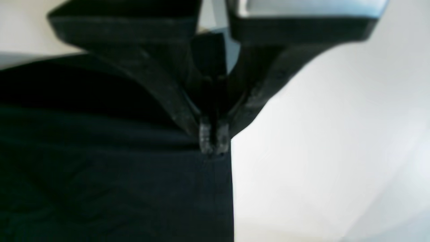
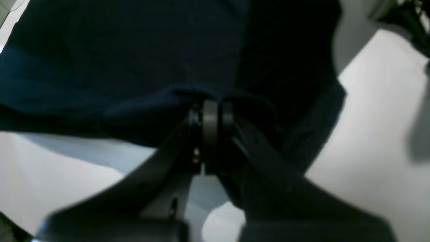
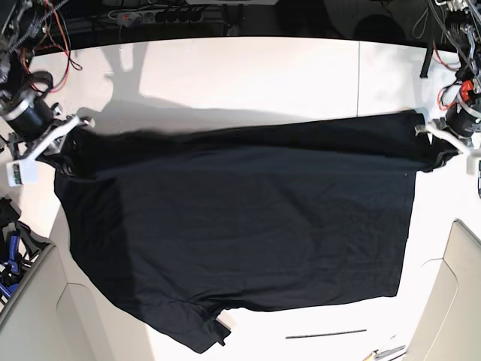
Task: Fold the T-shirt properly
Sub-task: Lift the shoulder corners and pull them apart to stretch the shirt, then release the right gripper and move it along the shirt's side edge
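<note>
T-shirt [image 3: 240, 218] spread on white table [image 3: 248, 75] — cables [image 3: 52, 22] behind.

I count one black T-shirt [image 3: 240, 226], one white table [image 3: 248, 71], my two grippers, left [image 3: 434, 134] and right [image 3: 71, 129], and one thin dark rod [image 3: 325, 332].

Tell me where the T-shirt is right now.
In the base view the T-shirt is stretched across the white table, pinched at its far corners by the right gripper and the left gripper.
</note>
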Available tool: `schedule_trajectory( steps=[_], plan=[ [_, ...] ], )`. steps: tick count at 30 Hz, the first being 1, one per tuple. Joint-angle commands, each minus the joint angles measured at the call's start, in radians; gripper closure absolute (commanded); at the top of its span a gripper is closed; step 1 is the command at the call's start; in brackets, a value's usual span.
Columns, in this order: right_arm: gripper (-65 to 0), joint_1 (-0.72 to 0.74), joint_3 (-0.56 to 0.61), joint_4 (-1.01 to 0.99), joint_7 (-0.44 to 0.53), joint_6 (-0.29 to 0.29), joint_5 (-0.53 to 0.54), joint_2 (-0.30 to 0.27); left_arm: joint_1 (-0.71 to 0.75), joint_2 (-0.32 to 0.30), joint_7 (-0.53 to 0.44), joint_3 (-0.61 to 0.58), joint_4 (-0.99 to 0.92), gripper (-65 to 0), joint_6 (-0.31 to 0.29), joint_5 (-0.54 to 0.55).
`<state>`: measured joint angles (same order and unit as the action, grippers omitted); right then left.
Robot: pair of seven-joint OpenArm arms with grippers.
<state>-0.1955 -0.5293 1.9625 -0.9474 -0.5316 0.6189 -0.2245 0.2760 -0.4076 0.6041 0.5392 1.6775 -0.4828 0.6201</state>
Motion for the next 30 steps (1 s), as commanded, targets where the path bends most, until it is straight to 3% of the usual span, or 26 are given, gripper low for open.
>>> schedule_trajectory(
  steps=[1, 13, 17, 30],
  plan=[
    [0.0, 0.029, 0.007, -0.002, 0.034, 0.0, 0.011, -0.014, -0.013, -0.023, -0.027, 0.008, 0.012, 0.0, 0.0, 0.01],
    [0.0, 0.281, 0.165, -0.284, 0.042, -0.026, -0.026, -0.063, -0.049, -0.027, -0.048, -0.04, 0.0, 0.0, 0.0, -0.032],
    [0.0, 0.354, 0.213, -0.373, 0.065, -0.026, -0.047, -0.063, -0.05, -0.027, -0.101, -0.076, -0.031, 0.0, 0.001, -0.073],
    [0.0, 0.547, 0.23, -0.601, 0.114, -0.026, -0.108, -0.061, -0.093, -0.027, -0.106, -0.084, -0.109, 0.0, 0.0, -0.085]
  ],
)
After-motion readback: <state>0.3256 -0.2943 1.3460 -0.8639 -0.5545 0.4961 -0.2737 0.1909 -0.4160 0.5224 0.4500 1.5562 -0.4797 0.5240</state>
